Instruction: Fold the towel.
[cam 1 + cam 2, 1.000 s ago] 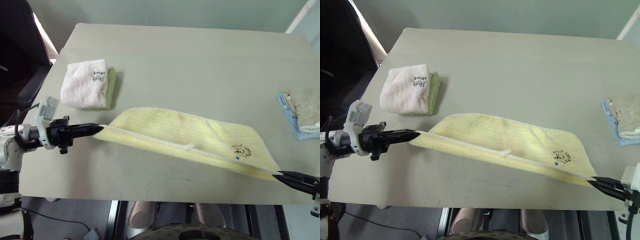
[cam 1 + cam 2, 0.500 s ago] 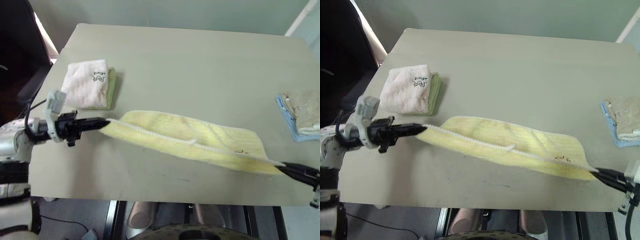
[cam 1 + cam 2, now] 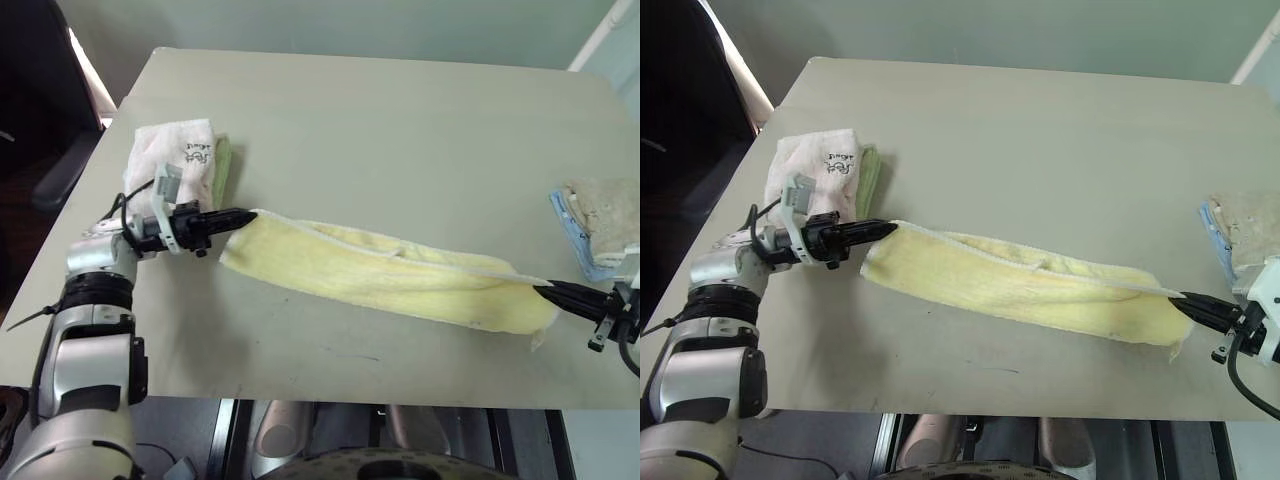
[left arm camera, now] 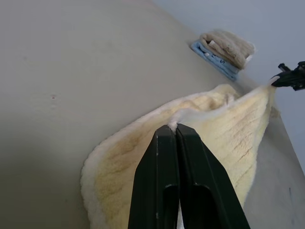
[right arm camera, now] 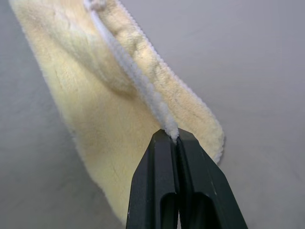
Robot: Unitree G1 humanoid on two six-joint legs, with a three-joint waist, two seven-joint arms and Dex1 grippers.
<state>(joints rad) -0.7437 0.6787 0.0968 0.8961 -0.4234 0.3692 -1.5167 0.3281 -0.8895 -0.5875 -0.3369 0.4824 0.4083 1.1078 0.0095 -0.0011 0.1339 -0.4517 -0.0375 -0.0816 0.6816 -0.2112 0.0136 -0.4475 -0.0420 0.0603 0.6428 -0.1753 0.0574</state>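
Observation:
The pale yellow towel [image 3: 385, 280] hangs doubled lengthwise in a long band across the front half of the table, stretched between my two grippers. My left gripper [image 3: 247, 213] is shut on the towel's whitish edging at its left end; the left wrist view shows the edge [image 4: 174, 125] pinched at the tips. My right gripper [image 3: 541, 290] is shut on the edging at the right end, seen close in the right wrist view [image 5: 170, 134]. The towel's lower fold [image 3: 1010, 300] rests on the tabletop.
A folded pink-white towel [image 3: 175, 165] with a dark mark lies on a green cloth at the table's left, just behind my left gripper. Beige and blue folded cloths [image 3: 600, 220] sit at the right edge. The table's front edge [image 3: 330, 398] runs close below the towel.
Both grippers have carried the held edge away from the front edge toward the far side. The spread towel has folded over itself into a narrower band, hiding the black writing.

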